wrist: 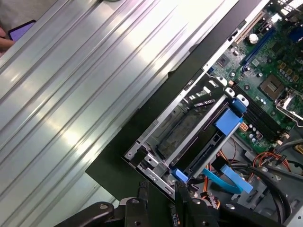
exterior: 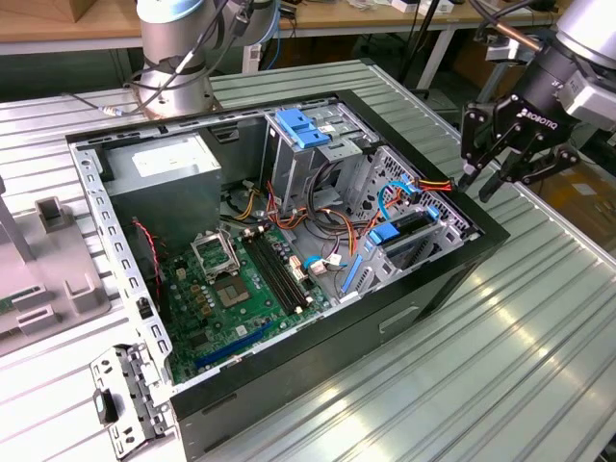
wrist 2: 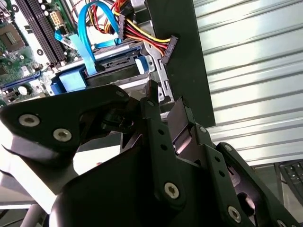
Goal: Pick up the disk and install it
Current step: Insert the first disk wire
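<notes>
The disk sits slotted on edge in the lower drive cage at the case's front, on the exterior view's right. Its dark body and blue rail ends show in both wrist views, and a blue data cable loops just behind it. My black gripper hangs above the case's rim, just outside the cage and apart from the disk. Its fingers are partly open with nothing between them.
The open computer case lies on a ribbed metal table. Inside are a grey power-supply box, a motherboard, loose cables and a blue bracket atop the upper cage. The arm's base stands behind the case, and a grey fixture stands at the left.
</notes>
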You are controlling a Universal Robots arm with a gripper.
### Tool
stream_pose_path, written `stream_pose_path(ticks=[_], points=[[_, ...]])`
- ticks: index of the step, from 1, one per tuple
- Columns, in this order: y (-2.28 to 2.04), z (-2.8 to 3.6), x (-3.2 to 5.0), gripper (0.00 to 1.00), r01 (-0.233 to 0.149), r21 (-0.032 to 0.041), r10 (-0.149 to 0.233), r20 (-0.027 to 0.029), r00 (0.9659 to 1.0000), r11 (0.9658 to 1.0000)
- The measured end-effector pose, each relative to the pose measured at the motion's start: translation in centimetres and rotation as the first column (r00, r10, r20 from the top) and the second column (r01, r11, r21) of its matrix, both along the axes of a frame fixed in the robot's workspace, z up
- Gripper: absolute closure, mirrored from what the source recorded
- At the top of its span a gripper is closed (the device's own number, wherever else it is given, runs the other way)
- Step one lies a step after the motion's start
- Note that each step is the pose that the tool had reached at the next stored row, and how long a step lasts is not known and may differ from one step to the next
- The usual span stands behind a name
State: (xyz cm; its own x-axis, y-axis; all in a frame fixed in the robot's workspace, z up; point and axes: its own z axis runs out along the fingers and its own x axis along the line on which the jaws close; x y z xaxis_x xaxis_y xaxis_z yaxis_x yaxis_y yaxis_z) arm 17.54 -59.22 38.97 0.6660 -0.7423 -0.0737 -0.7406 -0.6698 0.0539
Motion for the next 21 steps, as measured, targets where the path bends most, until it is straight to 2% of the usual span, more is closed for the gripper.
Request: stream_pose_path(ticks=[6, 14, 19, 21], points=[[0.0, 0.0, 0.0, 0.64, -0.05, 0.0, 0.05, 0.0, 0.9988, 0.9988], [0.0, 0.0, 0.0, 0.64, -0.104, -0.0001, 0.104, 0.0, 0.9946, 0.9946], [0.0, 0.0, 0.0, 0.64, -0.147, 0.0, 0.147, 0.0, 0.9891, 0.9891], [0.0, 0.0, 0.0, 0.64, -0.169, 0.0, 0.169, 0.0, 0.9856, 0.9856]])
